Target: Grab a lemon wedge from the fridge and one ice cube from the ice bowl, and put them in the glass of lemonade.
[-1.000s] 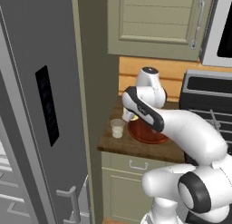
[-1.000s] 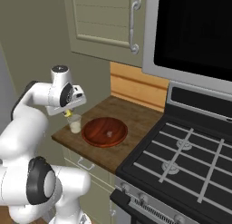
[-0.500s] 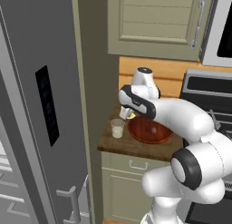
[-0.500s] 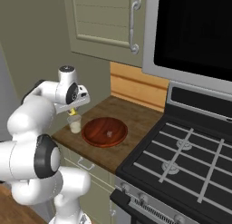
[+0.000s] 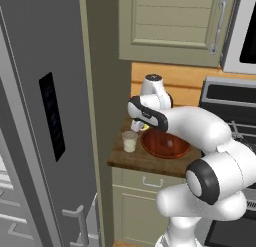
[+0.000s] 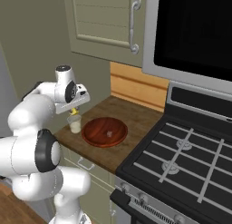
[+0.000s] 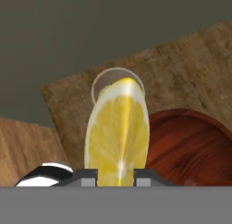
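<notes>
Lemon wedge (image 7: 118, 130), seemingly slippery and soft, is being clamped by its flat sides in the gripper (image 7: 116, 175), being held above the glass of lemonade (image 5: 129, 141).

White glossy arm (image 5: 200, 128), fat rounded links, dark grey joint discs, round cap on wrist; no cables/markings.

Glass of lemonade (image 5: 129, 141) beside ice bowl (image 5: 165, 144)

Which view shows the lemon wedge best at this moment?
The hand view: the lemon wedge is large and central, held in the gripper, overlapping the glass of lemonade. The left and right base views show a small yellow speck under the hand, above the glass.
</notes>
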